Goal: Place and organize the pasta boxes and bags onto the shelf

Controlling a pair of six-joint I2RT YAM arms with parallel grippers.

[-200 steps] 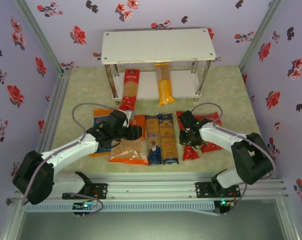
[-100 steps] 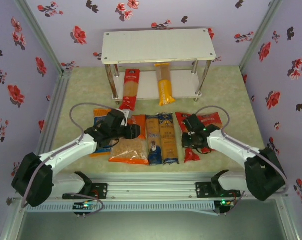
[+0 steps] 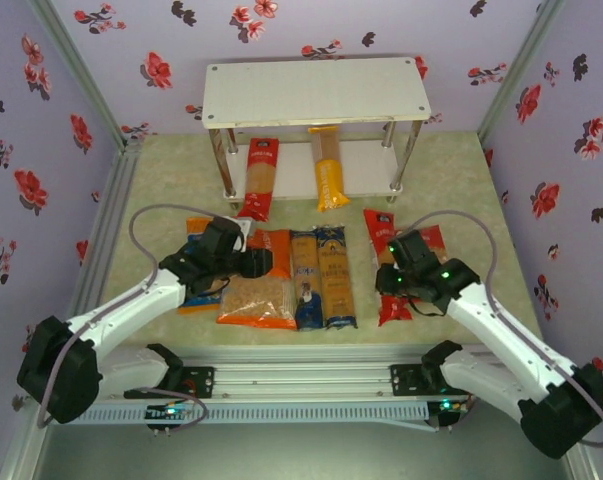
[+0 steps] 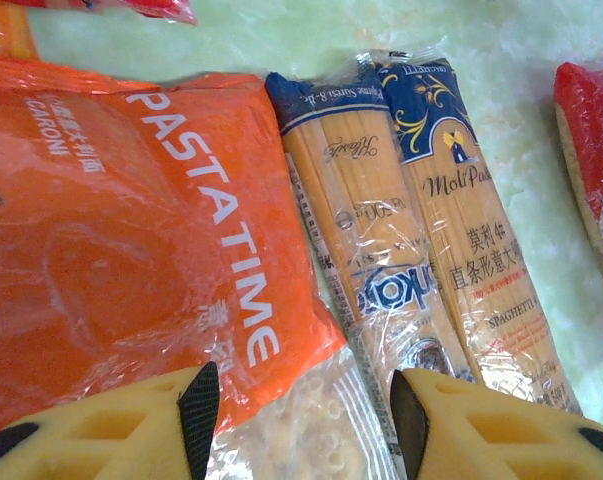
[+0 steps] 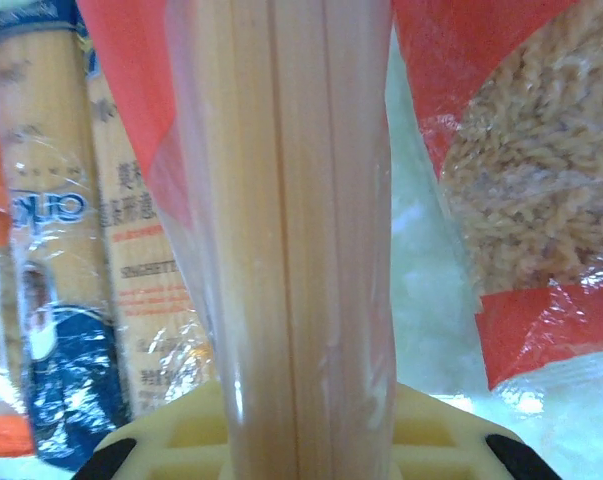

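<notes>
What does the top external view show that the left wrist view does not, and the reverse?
Top external gives the shelf with a red pack and a yellow-orange pack partly on its lower board, and the right gripper shut on a second red pack. Left wrist gives the PASTATIME lettering on the orange bag. Both share that bag, the tan-and-blue pack, the dark blue pack and the open left gripper.
</notes>
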